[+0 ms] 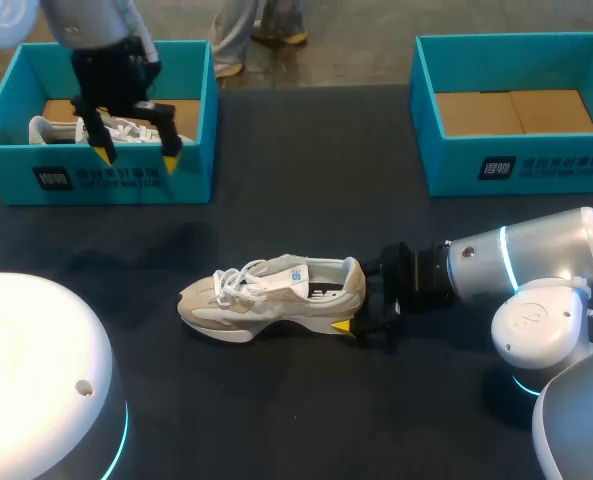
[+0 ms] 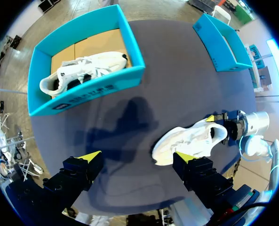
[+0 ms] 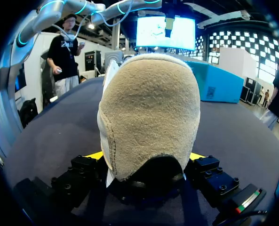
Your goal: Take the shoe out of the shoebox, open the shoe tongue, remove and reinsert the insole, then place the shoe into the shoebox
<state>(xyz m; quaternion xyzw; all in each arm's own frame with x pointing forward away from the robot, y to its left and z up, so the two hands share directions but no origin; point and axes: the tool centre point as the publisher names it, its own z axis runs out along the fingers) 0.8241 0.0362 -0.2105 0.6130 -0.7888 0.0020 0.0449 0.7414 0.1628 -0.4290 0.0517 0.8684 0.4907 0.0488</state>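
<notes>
Dark surface [image 1: 276,420], with two teal boxes along the side far from the robot. The left shoebox [image 1: 126,182] has a white shoe [image 2: 85,70] lying on its cardboard floor. The right shoebox [image 1: 516,165] shows its brown cardboard floor.

The tan shoe [image 1: 266,295] is out on the surface, upright on its sole, heel toward the right hand [image 1: 361,308] and toe pointing away from it. Right hand is clamped on the heel, one finger each side, low near the sole.

The left hand [image 1: 137,157] hangs high over the table, short of the left shoebox's near wall, fingers spread wide with nothing between them. The white shoe is past its fingertips, down in the box.

View differences:
- Head view shows the tan shoe's laces, tongue and dark opening from the side. The white shoe is partly hidden behind the left hand.
- Left wrist view looks down on the white shoe's whole length, plus both boxes and the tan shoe with the right hand at its heel.
- Right wrist view shows the fuzzy tan heel filling the space between the fingers — yellow tips barely peek out either side.
</notes>
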